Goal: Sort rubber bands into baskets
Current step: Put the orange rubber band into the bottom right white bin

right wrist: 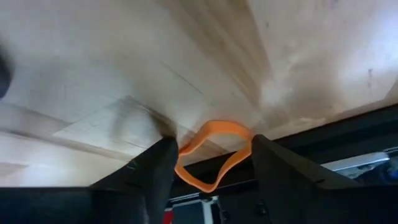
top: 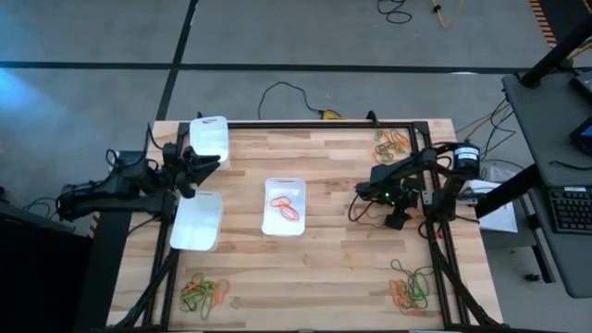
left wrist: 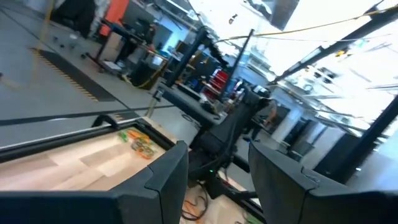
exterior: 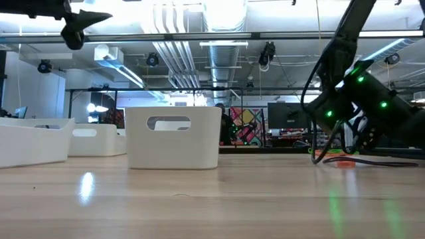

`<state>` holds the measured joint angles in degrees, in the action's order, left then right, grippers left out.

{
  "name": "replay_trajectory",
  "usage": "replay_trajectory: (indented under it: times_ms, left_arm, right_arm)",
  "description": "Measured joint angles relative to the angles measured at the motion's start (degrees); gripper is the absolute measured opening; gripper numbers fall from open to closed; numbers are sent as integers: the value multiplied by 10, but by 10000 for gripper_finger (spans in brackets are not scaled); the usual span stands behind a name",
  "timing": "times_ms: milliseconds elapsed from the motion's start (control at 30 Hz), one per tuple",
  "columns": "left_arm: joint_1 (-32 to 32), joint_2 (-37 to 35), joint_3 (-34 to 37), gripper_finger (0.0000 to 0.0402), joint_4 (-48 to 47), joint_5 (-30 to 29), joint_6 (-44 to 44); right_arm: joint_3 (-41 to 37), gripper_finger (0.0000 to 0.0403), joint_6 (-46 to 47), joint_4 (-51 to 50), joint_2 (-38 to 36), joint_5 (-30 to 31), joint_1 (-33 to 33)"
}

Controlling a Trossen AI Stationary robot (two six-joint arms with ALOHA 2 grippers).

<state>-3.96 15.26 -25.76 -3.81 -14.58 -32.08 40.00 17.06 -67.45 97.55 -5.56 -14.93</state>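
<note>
Sorting rubber bands on a pale wooden desk (top: 324,268) — two dark arms over three white baskets.

From left to right in the high view: the left gripper (top: 205,165) hovers between two empty translucent baskets (top: 197,223), its jaws parted with nothing between them; the middle basket (top: 285,205) holds orange bands; the right gripper (top: 410,209) sits low beyond it. Only the right wrist view shows its catch — an orange rubber band (right wrist: 214,152), a thin bent loop, lying between its spread jaws against the plank grain. Tangled orange-and-green piles (top: 203,291) lie at three desk corners; the low view shows the baskets' rounded walls and slot handle.
</note>
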Motion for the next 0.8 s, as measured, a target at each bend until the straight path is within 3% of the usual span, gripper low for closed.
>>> replay_trajectory:
  times_ms: [233, 533, 800]
  left_arm:
    - [0, 55, -28, 154, 0, -9, 0]
    - [0, 100, -57, 154, -7, -9, 18]
    - [0, 107, -70, 154, -7, -9, 42]
  right_arm:
    - [7, 122, -55, 0, 53, -7, -31]
    - [9, 23, -49, -5, 53, 29, -31]
    - [31, 9, -1, -15, -24, 60, -29]
